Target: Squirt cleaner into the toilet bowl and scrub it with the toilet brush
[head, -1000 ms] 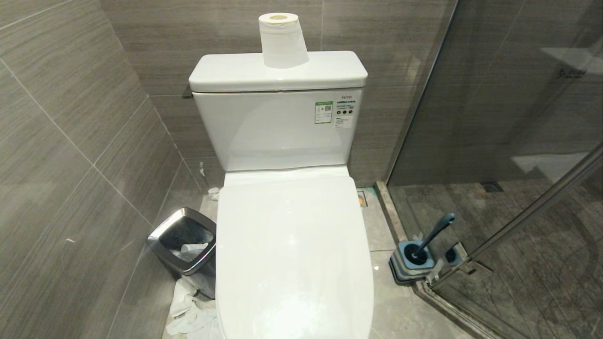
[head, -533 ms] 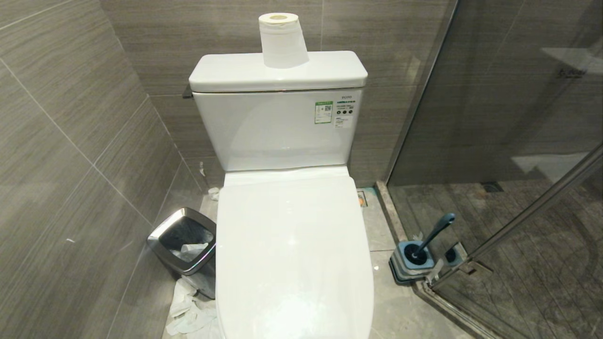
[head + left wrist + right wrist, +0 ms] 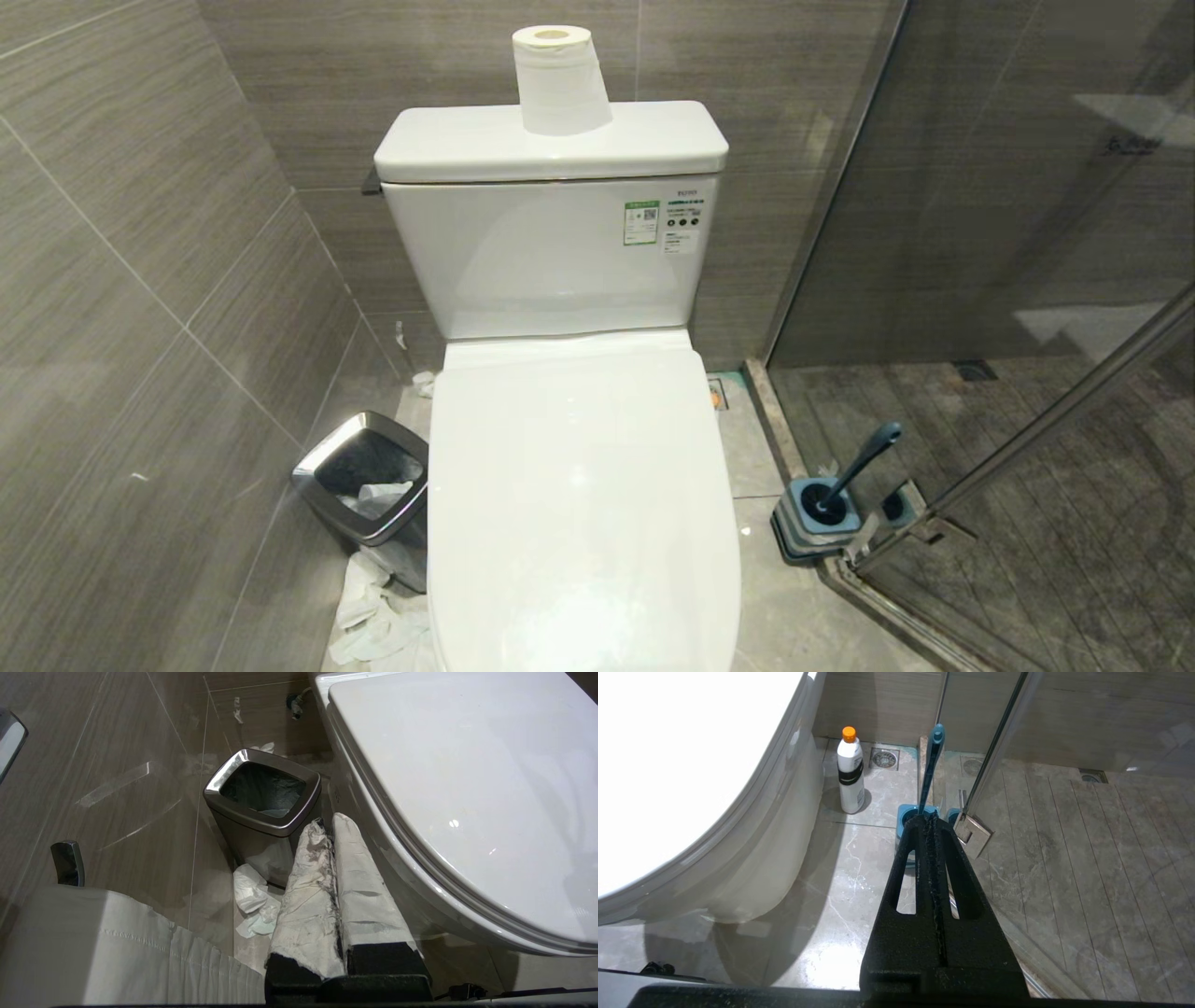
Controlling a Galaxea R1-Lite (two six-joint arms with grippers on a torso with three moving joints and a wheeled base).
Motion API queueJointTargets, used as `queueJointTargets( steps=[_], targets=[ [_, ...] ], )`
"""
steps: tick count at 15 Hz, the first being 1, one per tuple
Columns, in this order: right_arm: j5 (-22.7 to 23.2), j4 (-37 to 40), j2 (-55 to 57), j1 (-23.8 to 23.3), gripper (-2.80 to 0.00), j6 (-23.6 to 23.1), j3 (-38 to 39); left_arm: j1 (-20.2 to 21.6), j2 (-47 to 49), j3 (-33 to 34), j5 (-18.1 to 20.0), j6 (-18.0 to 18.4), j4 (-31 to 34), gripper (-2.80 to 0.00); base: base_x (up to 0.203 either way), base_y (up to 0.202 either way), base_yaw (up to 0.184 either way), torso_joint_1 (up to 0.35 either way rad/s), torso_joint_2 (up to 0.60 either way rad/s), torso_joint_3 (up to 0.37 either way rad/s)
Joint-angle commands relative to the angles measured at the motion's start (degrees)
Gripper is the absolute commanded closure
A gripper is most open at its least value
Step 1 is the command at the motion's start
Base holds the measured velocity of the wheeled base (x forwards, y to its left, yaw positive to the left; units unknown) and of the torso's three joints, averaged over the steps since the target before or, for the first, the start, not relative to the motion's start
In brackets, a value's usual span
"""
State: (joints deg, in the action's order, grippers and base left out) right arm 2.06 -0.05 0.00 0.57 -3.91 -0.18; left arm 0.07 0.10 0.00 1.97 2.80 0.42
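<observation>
While both arms hung low and out of the head view, the left gripper (image 3: 332,820) had its two paper-wrapped fingers pressed together with nothing between them, and the right gripper (image 3: 930,817) likewise had its black fingers closed against each other, empty. Just ahead of the left gripper's tips stood the chrome-rimmed waste bin (image 3: 263,794), with crumpled tissue (image 3: 252,900) on the floor tiles below it; beside those fingers, on the side away from the bin, ran the edge of the toilet bowl (image 3: 402,858), its white lid (image 3: 579,485) down over the seat. Directly beyond the right gripper's tips rose the toilet brush (image 3: 932,767), its teal handle leaning up from the grey-blue holder (image 3: 909,814), near the hinge of the glass shower door (image 3: 973,830). Farther ahead of that gripper, toward the bowl's side, a white cleaner bottle (image 3: 850,777) with an orange cap stood upright on the floor, apart from the brush. On the tank (image 3: 551,252) sat a toilet paper roll (image 3: 560,79)
</observation>
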Motion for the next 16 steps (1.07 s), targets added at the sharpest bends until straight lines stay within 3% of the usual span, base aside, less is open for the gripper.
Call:
queueJointTargets(
  steps=[1,16],
  targets=[
    [0.0,0.0,0.1,0.0,0.00,0.0,0.0,0.0,0.1,0.0,0.0,0.0,0.0,0.00,0.000,0.000,0.000,0.000,0.00,0.000],
    [0.0,0.0,0.1,0.0,0.00,0.0,0.0,0.0,0.1,0.0,0.0,0.0,0.0,0.00,0.000,0.000,0.000,0.000,0.00,0.000]
  ],
)
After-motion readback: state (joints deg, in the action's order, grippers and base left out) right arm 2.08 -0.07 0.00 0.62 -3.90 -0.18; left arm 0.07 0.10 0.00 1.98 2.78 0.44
